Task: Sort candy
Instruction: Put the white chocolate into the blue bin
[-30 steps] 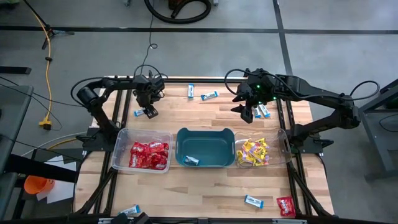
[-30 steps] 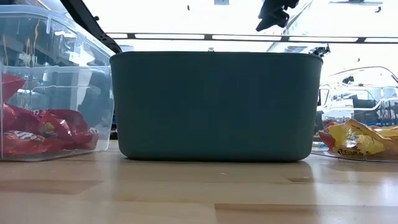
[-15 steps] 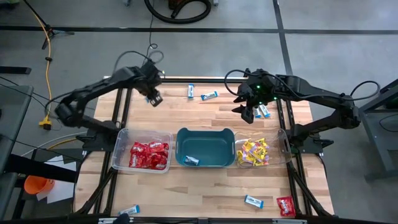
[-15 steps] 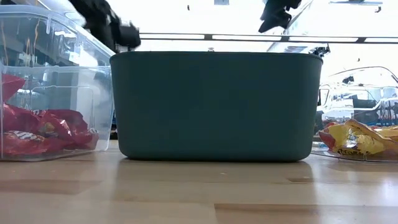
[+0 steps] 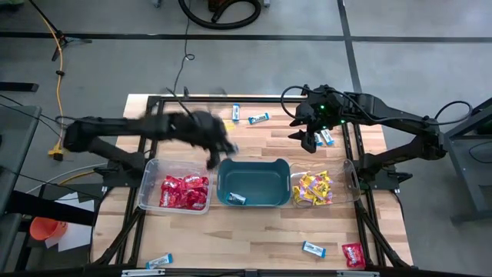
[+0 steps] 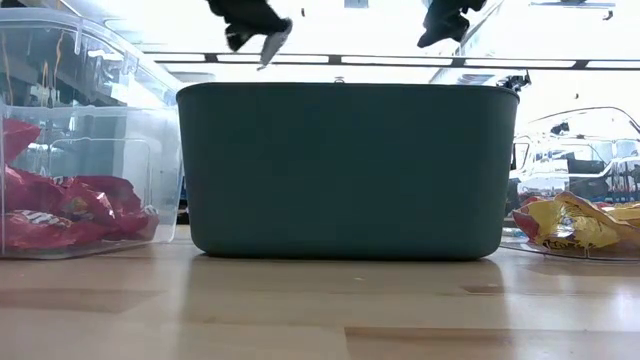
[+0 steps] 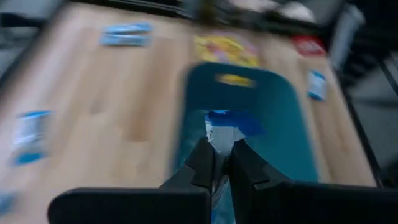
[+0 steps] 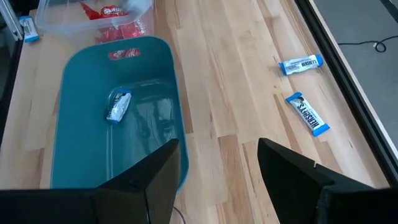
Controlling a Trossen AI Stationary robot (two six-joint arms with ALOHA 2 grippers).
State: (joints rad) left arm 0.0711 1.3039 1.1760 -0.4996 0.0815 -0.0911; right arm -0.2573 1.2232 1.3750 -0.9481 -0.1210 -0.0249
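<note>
My left gripper (image 5: 224, 147) hangs over the far-left rim of the teal tub (image 5: 265, 173), shut on a blue-and-white candy (image 7: 227, 123). That candy also shows in the low view (image 6: 275, 44), above the tub. My right gripper (image 5: 307, 138) waits open above the table's far right, with nothing between its fingers (image 8: 163, 177). One blue-and-white candy (image 8: 117, 106) lies on the tub's floor. Red candy (image 5: 184, 191) fills the clear left bin, and yellow candy (image 5: 313, 188) fills the clear right bin. My left gripper pinches one end of the blue-and-white candy (image 7: 221, 140) between its two fingers. The fingers slant down toward the tub. The rest of the packet sticks out past the fingertips, lifted clear above the tub.
Loose blue-and-white candies lie at the far edge (image 5: 237, 112) (image 5: 258, 118), beside my right gripper (image 5: 327, 138) and at the near edge (image 5: 313, 248) (image 5: 159, 261). A red candy (image 5: 353, 254) lies near right. Bare wood runs in front of the bins.
My left gripper has shut on a blue-and-white candy at the table's far left and lifted it clear. It has then swung fast toward the right and the near side, tipping up, and now hangs over the teal tub's far-left rim.
</note>
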